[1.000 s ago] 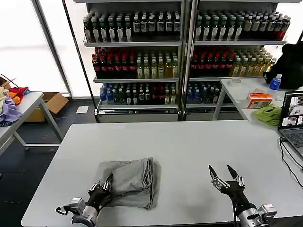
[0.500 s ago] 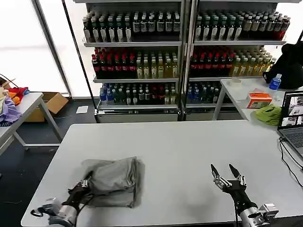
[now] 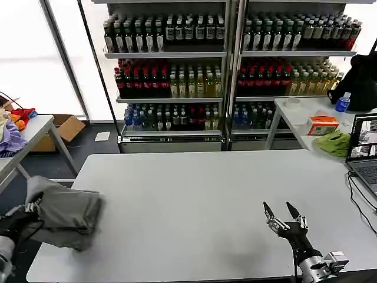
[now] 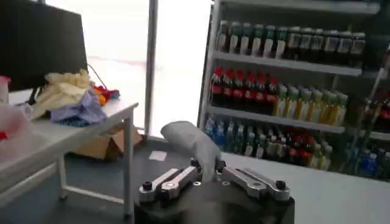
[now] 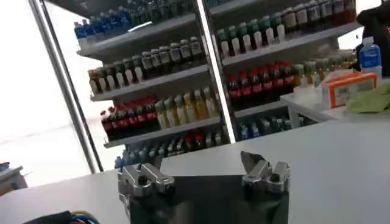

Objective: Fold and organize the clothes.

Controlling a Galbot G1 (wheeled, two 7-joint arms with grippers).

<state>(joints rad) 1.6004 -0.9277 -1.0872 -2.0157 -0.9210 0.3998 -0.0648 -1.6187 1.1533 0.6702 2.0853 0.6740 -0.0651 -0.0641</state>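
Over at the left edge of the white table (image 3: pixel 194 194), the left gripper (image 3: pixel 25 210) is pinched tight on the folded grey shirt (image 3: pixel 65 215), and the bundle hangs half over that edge, near the front-left corner. In the left wrist view you can see the cloth (image 4: pixel 192 141) nipped between the closed fingers (image 4: pixel 183 176), bulging up above them. This is soft, light fabric, limp with no stiffness at all; I'd judge the fold will sag or fall open if it's held by one layer, so the grip wants to take all the layers together at the folded edge, as it seems to here. It isn't fragile and shouldn't slip much.

Further left stands a side table (image 3: pixel 32 132) carrying purple and orange cloths (image 3: pixel 12 132), with a cardboard box (image 3: pixel 62 130) on the floor behind it. That table is where the bundle could snag or bump, I reckon.

Behind the table run the bottle shelves (image 3: pixel 230 71), well apart.

Near the front-right corner, the right gripper (image 3: pixel 281 212) hovers with fingers spread, holding nothing. Off the right edge: a laptop (image 3: pixel 364 147), a lime-green cloth (image 3: pixel 333 142) and an orange box (image 3: pixel 323 125) on another table.
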